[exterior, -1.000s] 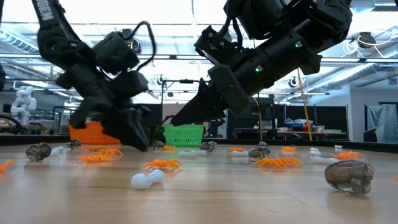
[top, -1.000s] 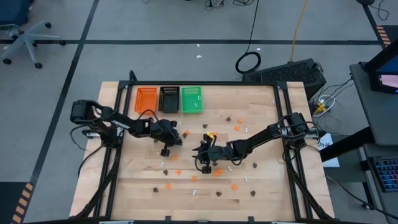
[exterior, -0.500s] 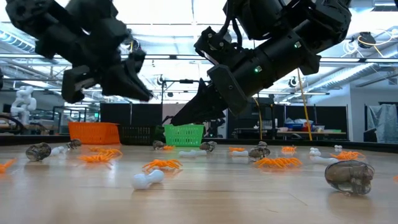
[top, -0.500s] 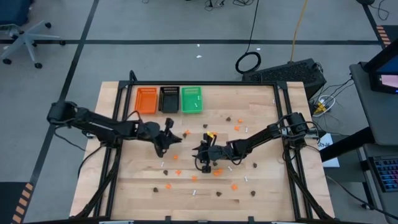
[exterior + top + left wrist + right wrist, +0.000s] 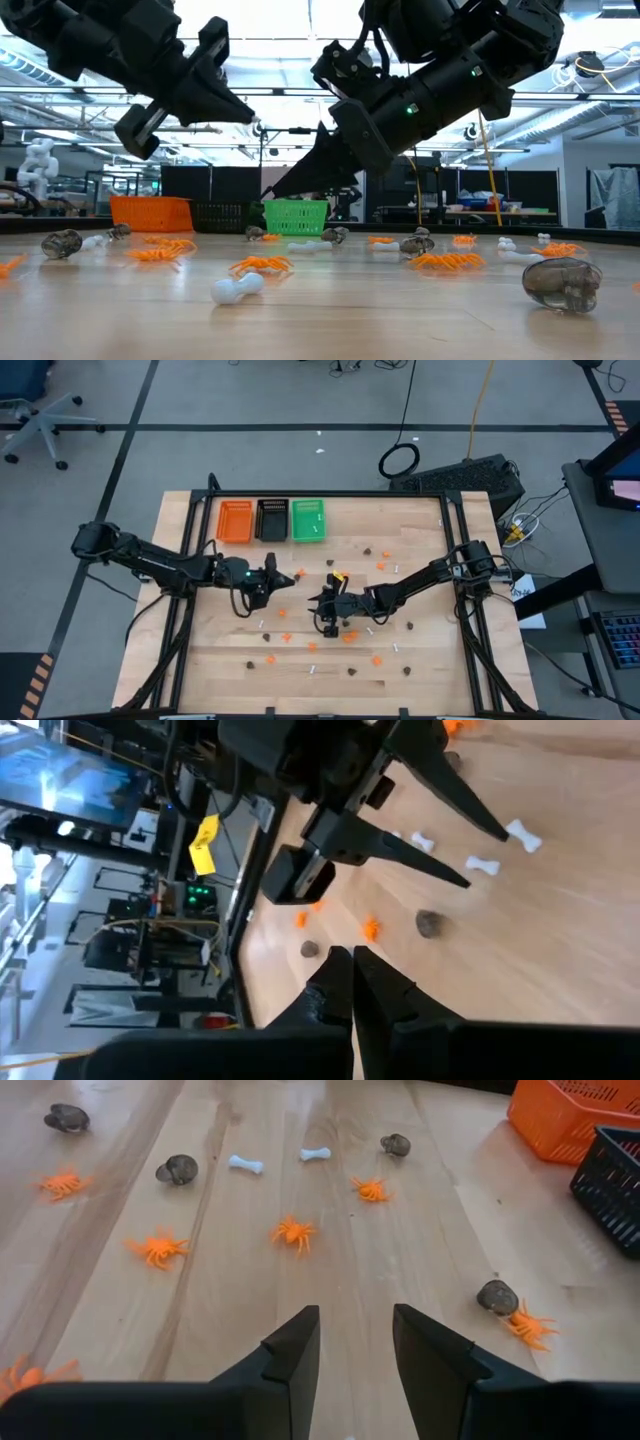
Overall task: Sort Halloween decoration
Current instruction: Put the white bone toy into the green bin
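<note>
I'm holding the left gripper point(image 5: 272, 573) clenched and empty above the wooden table point(image 5: 420, 660); the right gripper point(image 5: 352, 1342) is hovering parted, empty, over scattered orange plastic spiders point(image 5: 293, 1232). Descending blind risks knocking trinkets aside.

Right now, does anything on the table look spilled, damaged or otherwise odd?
Nothing looks damaged. The orange spiders, dark brown blobs and white bones lie scattered loose over the table, as expected for unsorted pieces. The orange tray, black tray and green tray stand upright in a row.
</note>
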`<state>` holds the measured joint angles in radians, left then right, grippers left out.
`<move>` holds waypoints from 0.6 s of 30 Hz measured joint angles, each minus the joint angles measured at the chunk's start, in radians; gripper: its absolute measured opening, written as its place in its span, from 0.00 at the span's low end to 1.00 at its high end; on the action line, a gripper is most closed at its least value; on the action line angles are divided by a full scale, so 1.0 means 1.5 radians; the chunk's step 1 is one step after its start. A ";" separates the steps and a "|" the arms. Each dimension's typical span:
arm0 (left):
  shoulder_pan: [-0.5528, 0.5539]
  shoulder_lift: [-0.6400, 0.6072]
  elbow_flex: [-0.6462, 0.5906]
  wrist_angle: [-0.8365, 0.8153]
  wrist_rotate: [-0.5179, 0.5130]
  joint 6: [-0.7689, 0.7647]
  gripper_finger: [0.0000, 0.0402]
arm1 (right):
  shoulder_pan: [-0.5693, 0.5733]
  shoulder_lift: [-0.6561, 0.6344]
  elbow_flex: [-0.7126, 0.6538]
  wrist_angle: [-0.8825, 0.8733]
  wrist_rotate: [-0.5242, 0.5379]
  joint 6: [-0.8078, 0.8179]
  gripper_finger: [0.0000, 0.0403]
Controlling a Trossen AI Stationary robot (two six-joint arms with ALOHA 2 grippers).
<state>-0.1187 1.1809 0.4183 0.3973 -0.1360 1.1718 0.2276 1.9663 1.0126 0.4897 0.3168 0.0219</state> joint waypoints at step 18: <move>0.000 0.000 0.000 0.009 0.008 -0.058 0.00 | -0.007 0.000 0.000 0.005 0.000 0.013 0.28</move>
<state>-0.1184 1.1805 0.4187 0.4114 -0.1244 1.0852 0.2166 1.9663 1.0126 0.4969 0.3172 0.0409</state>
